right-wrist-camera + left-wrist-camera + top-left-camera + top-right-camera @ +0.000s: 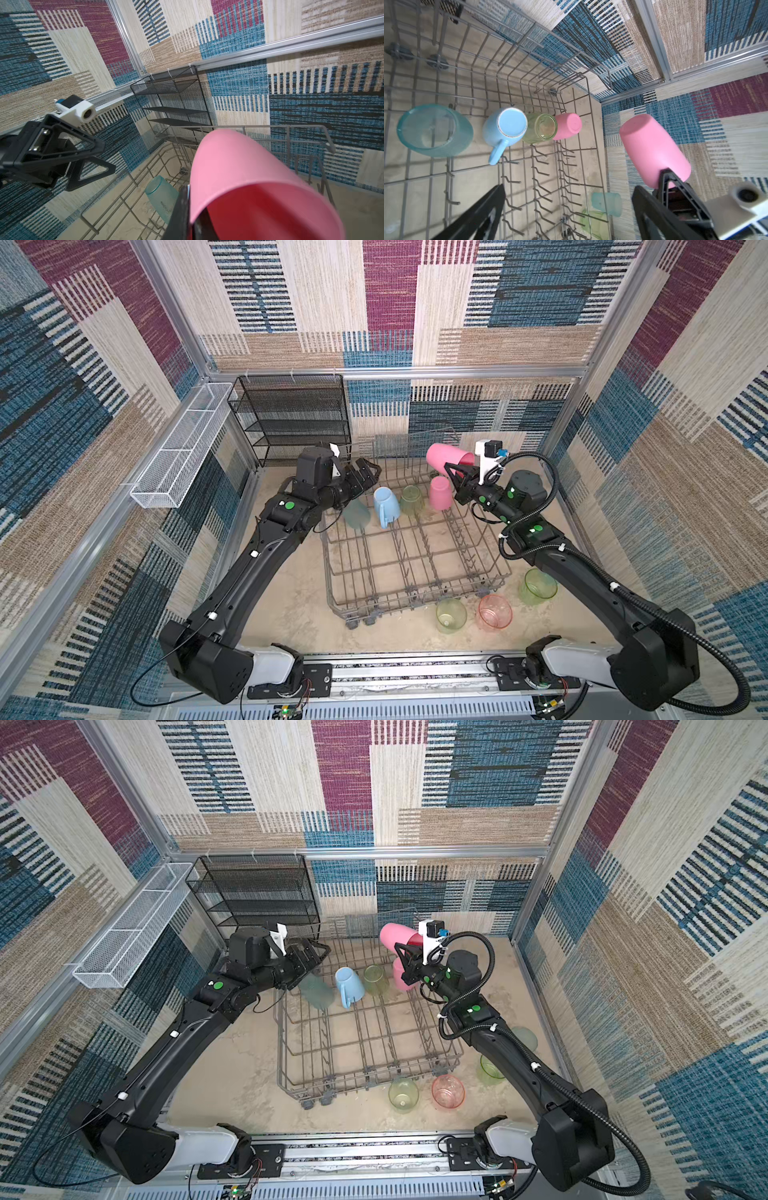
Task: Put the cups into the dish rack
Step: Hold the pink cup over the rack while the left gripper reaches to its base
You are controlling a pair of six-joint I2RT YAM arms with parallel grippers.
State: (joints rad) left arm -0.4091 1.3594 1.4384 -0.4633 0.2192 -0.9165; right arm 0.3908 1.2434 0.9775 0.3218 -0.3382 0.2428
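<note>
No lettering, label or number is legible anywhere

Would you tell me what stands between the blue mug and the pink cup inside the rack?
An upside-down yellow-green cup stands there, clearest in the left wrist view.

Bright, even light, just soft shadows from the dish rack (409,593) on the surface (291,593). Top views bow at edges; wrist close-ups blurry.
</note>
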